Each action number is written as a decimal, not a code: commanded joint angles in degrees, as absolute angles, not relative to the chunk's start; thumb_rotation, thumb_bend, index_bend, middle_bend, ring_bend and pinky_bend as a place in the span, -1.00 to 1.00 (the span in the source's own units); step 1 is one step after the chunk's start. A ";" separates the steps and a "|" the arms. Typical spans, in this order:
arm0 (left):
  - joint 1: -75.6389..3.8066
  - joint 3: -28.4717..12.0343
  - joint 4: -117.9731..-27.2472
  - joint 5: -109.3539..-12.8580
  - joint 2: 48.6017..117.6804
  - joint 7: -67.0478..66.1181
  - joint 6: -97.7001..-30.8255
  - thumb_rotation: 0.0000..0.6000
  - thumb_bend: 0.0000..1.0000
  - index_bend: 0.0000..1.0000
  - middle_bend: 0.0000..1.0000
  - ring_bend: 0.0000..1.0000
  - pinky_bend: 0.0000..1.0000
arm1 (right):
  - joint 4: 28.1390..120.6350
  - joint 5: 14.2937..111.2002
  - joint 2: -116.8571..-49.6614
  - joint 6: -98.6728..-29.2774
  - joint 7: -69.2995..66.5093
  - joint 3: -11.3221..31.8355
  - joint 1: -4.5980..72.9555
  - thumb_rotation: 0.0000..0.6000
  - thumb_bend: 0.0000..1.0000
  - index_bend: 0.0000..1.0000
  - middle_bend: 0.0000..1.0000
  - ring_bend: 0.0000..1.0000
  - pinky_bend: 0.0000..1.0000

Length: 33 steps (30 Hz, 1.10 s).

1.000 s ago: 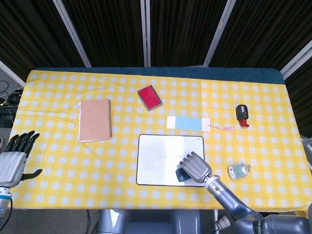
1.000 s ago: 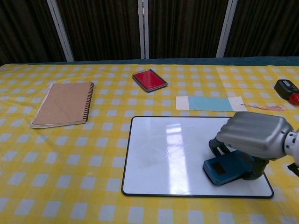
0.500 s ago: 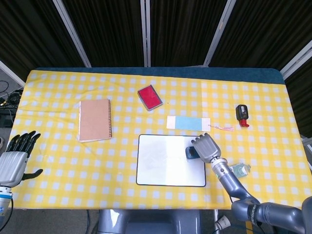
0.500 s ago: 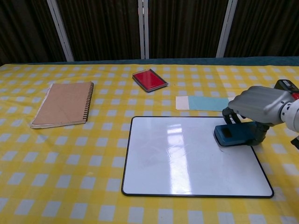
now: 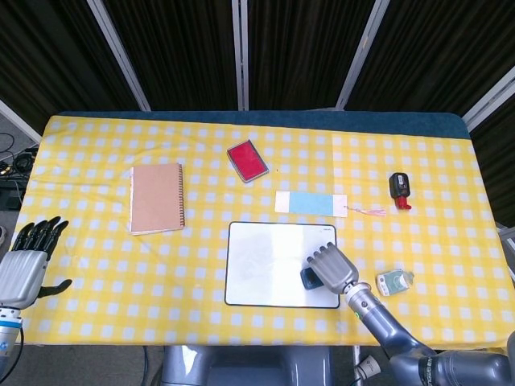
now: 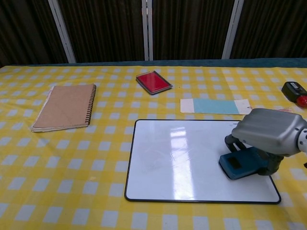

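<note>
1. Gripping the blue eraser point(image 6: 242, 164) with my right hand point(image 6: 271, 139), fingers curled down around it, I have it pressed flat on the whiteboard point(image 6: 182, 160), at the right side, about midway between the far and near edges
2. Half a second ago the eraser sat up at the board's far right corner; a second ago it was down near the near right corner, so it has come back toward me again
3. My left hand point(image 5: 28, 259) hangs off the table's left edge, holding nothing with fingers apart, unchanged
4. Notebook point(image 6: 64, 106), red pad point(image 6: 153, 82), blue bookmark point(image 6: 214, 106) and the small bottle point(image 5: 395, 281) have not shifted
</note>
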<state>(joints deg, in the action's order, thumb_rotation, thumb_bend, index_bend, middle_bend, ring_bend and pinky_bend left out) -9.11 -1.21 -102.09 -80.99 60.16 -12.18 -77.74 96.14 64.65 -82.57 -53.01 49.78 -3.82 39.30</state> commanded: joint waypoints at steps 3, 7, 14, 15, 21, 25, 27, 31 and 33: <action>-9.10 -1.22 -102.10 -81.01 60.09 -12.05 -77.81 1.00 -1.00 -1.00 -1.00 -1.00 -1.00 | 101.98 67.98 -80.42 -54.28 52.13 -6.54 38.93 1.00 0.67 0.23 0.16 -0.14 -0.11; -9.05 -1.23 -102.06 -80.96 59.94 -11.69 -77.85 1.00 -1.00 -1.00 -1.00 -1.00 -1.00 | 103.86 70.92 -78.34 -57.30 48.07 -4.26 38.51 1.00 0.67 0.22 0.15 -0.14 -0.11; -8.96 -1.25 -102.13 -80.99 59.69 -11.16 -77.97 1.00 -1.00 -1.00 -1.00 -1.00 -1.00 | 100.78 73.27 -72.33 -61.64 36.78 0.85 37.34 1.00 0.67 0.21 0.14 -0.14 -0.11; -8.94 -1.22 -102.20 -81.07 59.67 -11.17 -78.03 1.00 -1.00 -1.00 -1.00 -1.00 -1.00 | 99.44 72.68 -71.88 -61.62 35.10 1.40 37.14 1.00 0.67 0.21 0.14 -0.14 -0.11; -8.73 -1.07 -102.66 -81.78 59.58 -11.33 -78.62 1.00 -1.00 -1.00 -1.00 -1.00 -1.00 | 87.60 66.78 -72.48 -58.07 28.49 2.48 35.91 1.00 0.67 0.18 0.11 -0.14 -0.11; -8.89 -1.06 -102.77 -81.67 59.70 -11.60 -78.30 1.00 -1.00 -1.00 -1.00 -1.00 -1.00 | 80.32 64.88 -75.27 -55.97 25.56 1.85 34.66 1.00 0.66 0.17 0.10 -0.14 -0.11; -8.97 -1.08 -102.83 -81.61 59.78 -11.79 -78.17 1.00 -1.00 -1.00 -1.00 -1.00 -1.00 | 78.03 65.14 -76.50 -55.51 24.52 1.53 34.25 1.00 0.63 0.17 0.10 -0.14 -0.11; -9.11 -1.09 -102.91 -81.36 59.96 -12.23 -77.87 1.00 -1.00 -1.00 -1.00 -1.00 -1.00 | 74.76 63.96 -78.50 -53.80 24.52 0.93 33.52 1.00 -0.06 -0.14 -0.14 -0.29 -0.24; -9.16 -1.12 -102.96 -81.26 59.96 -12.26 -77.79 1.00 -1.00 -1.00 -1.00 -1.00 -1.00 | 75.46 61.80 -78.32 -52.64 25.65 1.16 33.51 1.00 -0.76 -0.56 -0.49 -0.58 -0.42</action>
<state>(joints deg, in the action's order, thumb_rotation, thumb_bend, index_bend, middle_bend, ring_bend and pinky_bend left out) -9.16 -1.12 -102.95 -81.25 59.96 -12.26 -77.79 74.92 63.91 -78.15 -54.14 24.90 1.25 33.91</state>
